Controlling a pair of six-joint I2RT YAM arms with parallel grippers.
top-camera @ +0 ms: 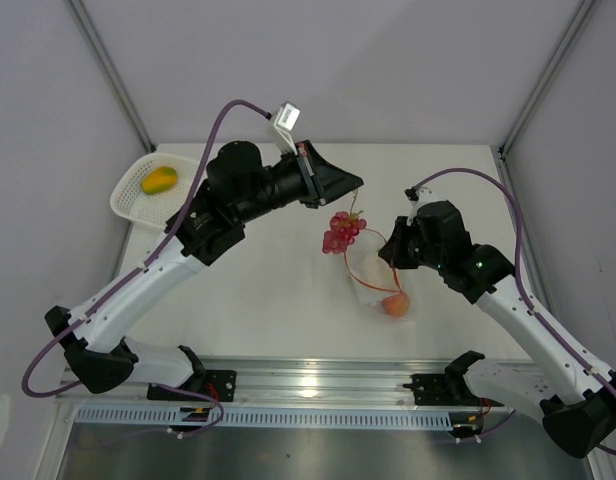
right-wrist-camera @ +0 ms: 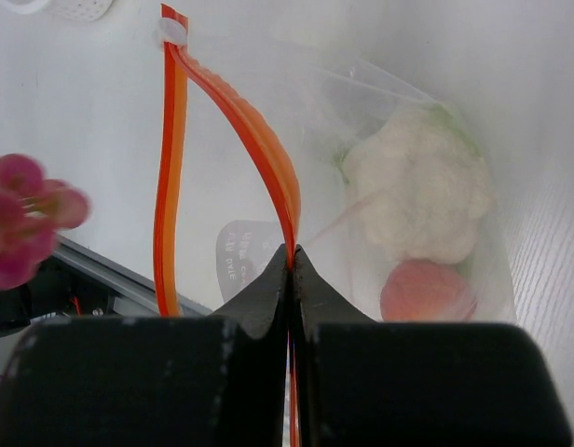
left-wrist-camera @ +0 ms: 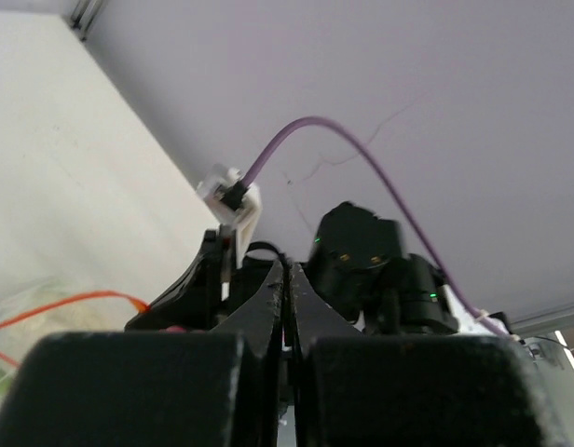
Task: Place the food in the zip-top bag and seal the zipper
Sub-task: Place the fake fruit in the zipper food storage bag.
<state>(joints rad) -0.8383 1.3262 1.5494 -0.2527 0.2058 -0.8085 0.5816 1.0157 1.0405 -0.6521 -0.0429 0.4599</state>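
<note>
The clear zip-top bag (top-camera: pixel 373 283) lies mid-table with its mouth held open. Inside it are a white-and-green vegetable (right-wrist-camera: pixel 417 191) and a red-orange round fruit (right-wrist-camera: pixel 427 291), which also shows in the top view (top-camera: pixel 395 305). My right gripper (right-wrist-camera: pixel 293 251) is shut on one side of the red-orange zipper (right-wrist-camera: pixel 268 158) and lifts it; the other side of the strip (right-wrist-camera: pixel 169 168) stands apart. My left gripper (top-camera: pixel 355 188) is shut, and the red grape bunch (top-camera: pixel 341 232) hangs by its stem under it, just left of the bag's mouth. The mango (top-camera: pixel 159 180) lies in the basket.
The white mesh basket (top-camera: pixel 128 195) stands at the far left of the table. A metal rail (top-camera: pixel 318 385) runs along the near edge. Frame posts stand at the back corners. Purple cables loop over both arms.
</note>
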